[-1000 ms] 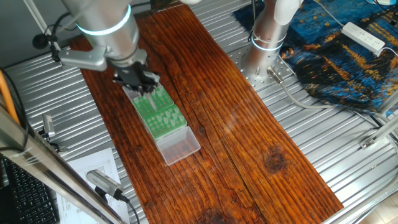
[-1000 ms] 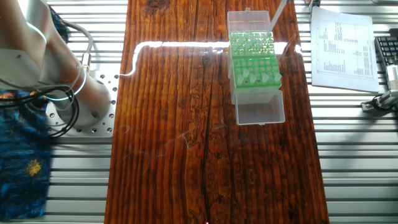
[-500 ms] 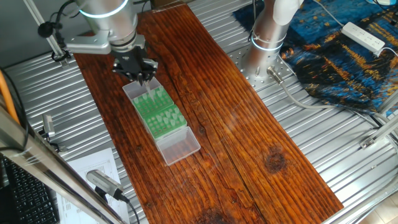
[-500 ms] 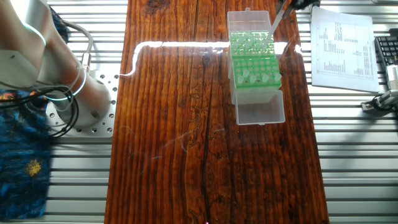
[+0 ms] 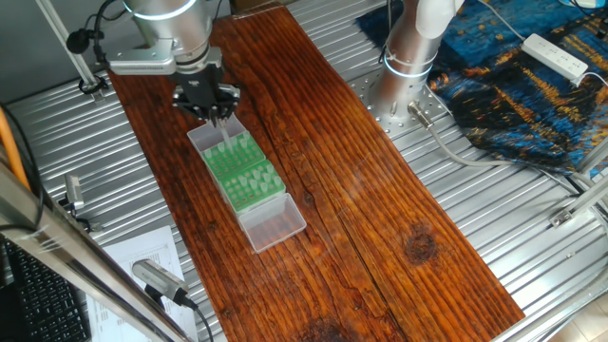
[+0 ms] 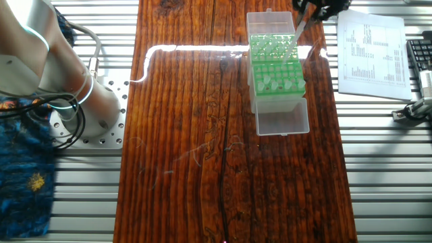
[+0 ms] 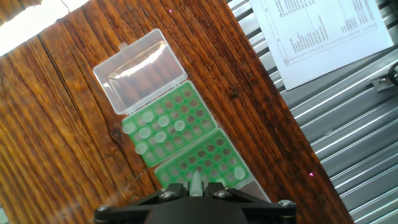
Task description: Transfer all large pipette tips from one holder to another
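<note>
Hand view: we see large pipette tips (image 7: 157, 127) clustered in farther green rack (image 7: 168, 124), wide ends up, beside open clear lid (image 7: 140, 68). Nearer green rack (image 7: 208, 160) shows mostly bare holes. One pale tip (image 7: 196, 182) sits pinched between clenched fingers of gripper (image 7: 194, 186), above nearer rack. Printed sheet (image 7: 323, 31) lies off wooden board (image 7: 74, 143), on ribbed metal table (image 7: 348, 124). From one fixed view, we place gripper (image 5: 211, 106) over racks' far end.

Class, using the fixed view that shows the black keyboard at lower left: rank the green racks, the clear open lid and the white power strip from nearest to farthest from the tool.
1. Green racks, right under the tool.
2. Clear open lid, beyond the racks.
3. White power strip, far right on the cloth.
</note>
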### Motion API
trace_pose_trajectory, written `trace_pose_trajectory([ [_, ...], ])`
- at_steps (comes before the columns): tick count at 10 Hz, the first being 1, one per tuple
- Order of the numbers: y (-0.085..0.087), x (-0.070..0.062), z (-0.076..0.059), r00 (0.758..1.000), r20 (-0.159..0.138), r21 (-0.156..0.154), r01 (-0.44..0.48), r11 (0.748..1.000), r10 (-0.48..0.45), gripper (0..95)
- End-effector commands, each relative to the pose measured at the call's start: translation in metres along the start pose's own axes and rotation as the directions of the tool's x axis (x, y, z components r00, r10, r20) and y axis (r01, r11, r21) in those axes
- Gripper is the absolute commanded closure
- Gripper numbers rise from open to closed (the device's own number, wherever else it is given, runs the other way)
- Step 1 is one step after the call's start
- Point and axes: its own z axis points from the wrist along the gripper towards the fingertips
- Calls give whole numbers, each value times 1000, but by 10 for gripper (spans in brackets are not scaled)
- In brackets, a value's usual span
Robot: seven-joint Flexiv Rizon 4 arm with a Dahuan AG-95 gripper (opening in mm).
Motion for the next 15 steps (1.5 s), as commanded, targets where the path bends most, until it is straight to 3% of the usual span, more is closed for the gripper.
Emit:
trace_pose_trajectory([
  [1,-2,4,3,1000,7,9,6,1000,-6,950],
  [4,-6,6,7,999,6,6,34,999,-34,950],
  [7,1,14,11,999,4,8,45,999,-45,950],
  [15,-4,17,18,999,17,8,45,999,-45,950],
])
